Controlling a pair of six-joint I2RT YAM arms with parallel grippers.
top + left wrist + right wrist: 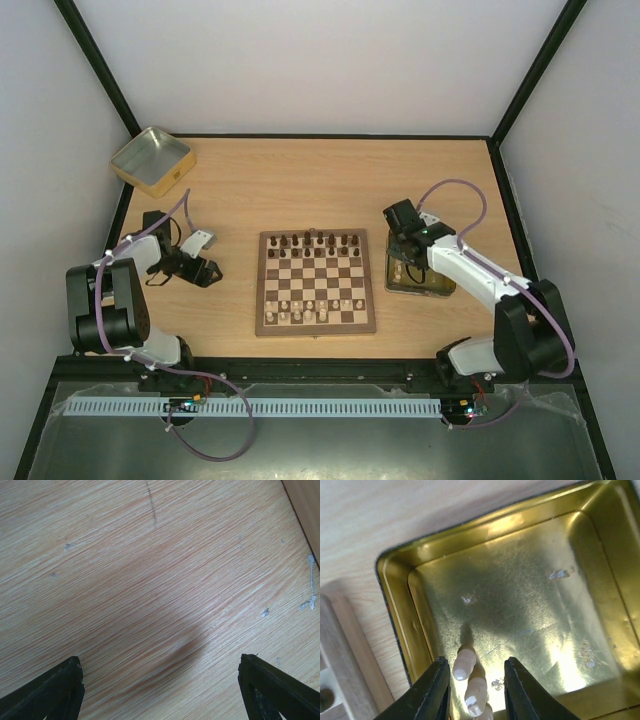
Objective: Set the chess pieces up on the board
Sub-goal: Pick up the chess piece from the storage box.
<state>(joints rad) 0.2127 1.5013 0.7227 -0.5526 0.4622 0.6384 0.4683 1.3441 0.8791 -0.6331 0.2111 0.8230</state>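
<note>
The cream-white chess pieces [310,310] are tiny turned pegs with rounded heads. They stand in the two rows along the 6 o'clock edge of the board [317,282], a square of light and dark brown checks inside a brown border, lying mid-table. Dark chessmen [320,241] fill its 12 o'clock rows. Three pieces, also cream, show over the floor of the near tin [395,595], which sits just at the board's 3 o'clock. They lie between the fingers of the right claw [472,662], whose jaws stand part-way apart with a gap beside the pieces; I cannot tell whether they grasp any. The left claw [160,659] is released, jaws wide, above the table [300,180] at the board's 9 o'clock. The table is pale wood-grain laminate, finely streaked, with a few white flecks and scuffs, and is enclosed by plain white walls with black frame posts. Both tins are shallow, round-cornered and shiny gold metal; the far tin [152,160] sits at 10 o'clock near the back corner. The claw fingers are matte black wedges.
</note>
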